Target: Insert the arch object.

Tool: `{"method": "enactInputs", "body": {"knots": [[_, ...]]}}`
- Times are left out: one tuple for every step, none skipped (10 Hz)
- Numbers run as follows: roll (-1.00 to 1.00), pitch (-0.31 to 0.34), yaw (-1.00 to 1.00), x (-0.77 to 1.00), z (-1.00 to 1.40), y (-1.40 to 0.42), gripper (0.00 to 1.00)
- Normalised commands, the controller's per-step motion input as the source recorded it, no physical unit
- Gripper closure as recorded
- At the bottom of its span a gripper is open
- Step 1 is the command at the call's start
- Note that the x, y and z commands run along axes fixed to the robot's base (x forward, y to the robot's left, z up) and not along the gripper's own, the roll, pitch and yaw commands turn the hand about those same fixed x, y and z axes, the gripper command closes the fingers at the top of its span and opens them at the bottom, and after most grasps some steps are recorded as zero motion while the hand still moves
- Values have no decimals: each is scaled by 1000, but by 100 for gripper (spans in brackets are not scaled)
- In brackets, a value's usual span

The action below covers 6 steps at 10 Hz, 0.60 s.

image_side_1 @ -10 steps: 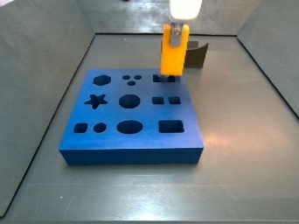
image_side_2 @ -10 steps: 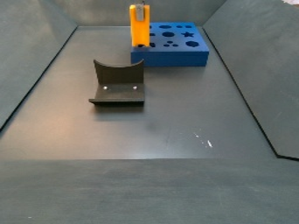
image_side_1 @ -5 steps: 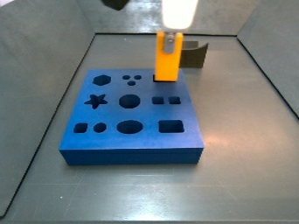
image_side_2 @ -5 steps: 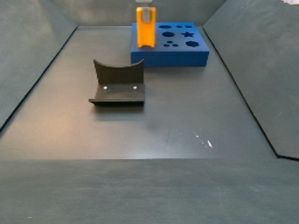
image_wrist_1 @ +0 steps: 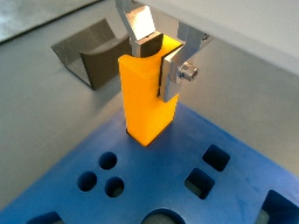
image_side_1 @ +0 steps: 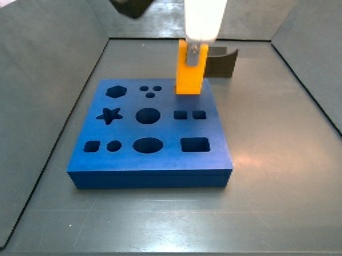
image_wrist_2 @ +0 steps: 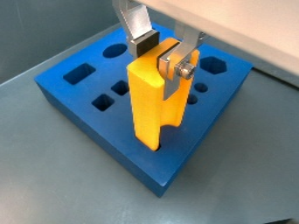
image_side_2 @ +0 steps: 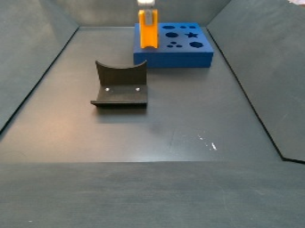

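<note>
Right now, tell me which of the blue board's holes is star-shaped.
On the blue board, it is the star hole at the edge away from the gripper, which holds the arch object. Its five points set it apart; the other holes are round or squarish.

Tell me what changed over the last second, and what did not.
The hand, shut on the arch object, moved down, lowering the piece toward the blue board near its far edge. Its grip did not change. The board and the fixture on the floor stayed put.
</note>
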Motion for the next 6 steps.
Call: {"method": "enactInputs", "body": {"knots": [[56,-71,143,20,-429,-74,100],[24,-111,69,0,-500,-120,100],[21,-117,0,0,-529,-151,100],[14,-96,-217,0,-500,-174,100],[20,-89,-209,0,-466,-191,100],[-30,-104,0,46,-71,0,100]]}}
